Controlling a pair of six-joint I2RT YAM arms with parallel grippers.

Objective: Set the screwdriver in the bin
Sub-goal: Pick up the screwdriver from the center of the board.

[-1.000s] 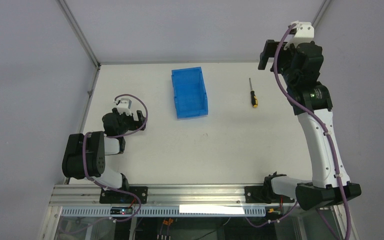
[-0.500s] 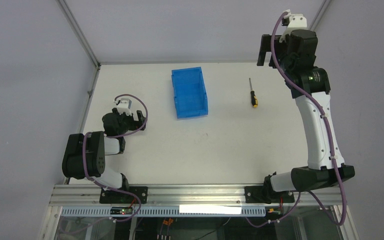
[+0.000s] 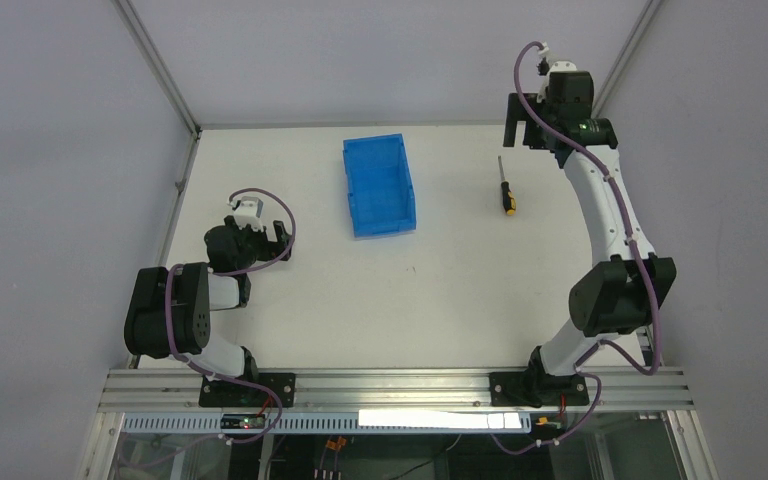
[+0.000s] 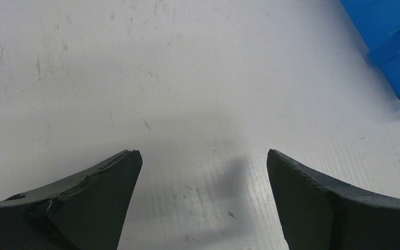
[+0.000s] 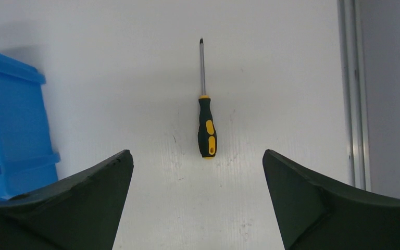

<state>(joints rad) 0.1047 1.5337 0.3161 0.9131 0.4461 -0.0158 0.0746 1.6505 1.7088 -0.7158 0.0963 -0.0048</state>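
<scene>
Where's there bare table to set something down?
Widest bare patch: between the bin, the screwdriver and the arm bases. A narrower strip lies between the bin and the left tool. Tightest at the far right, around the right tool and screwdriver.

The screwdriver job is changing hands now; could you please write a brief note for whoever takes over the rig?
Left gripper: open, empty, low over the table, left of the bin.
Right gripper: open, empty, hovering near the far edge by the screwdriver.
Screwdriver lies flat on the table, right of the bin. Bin looks empty.
Done: nothing yet. Left: grasp the screwdriver, carry it over, drop it in the bin.
</scene>
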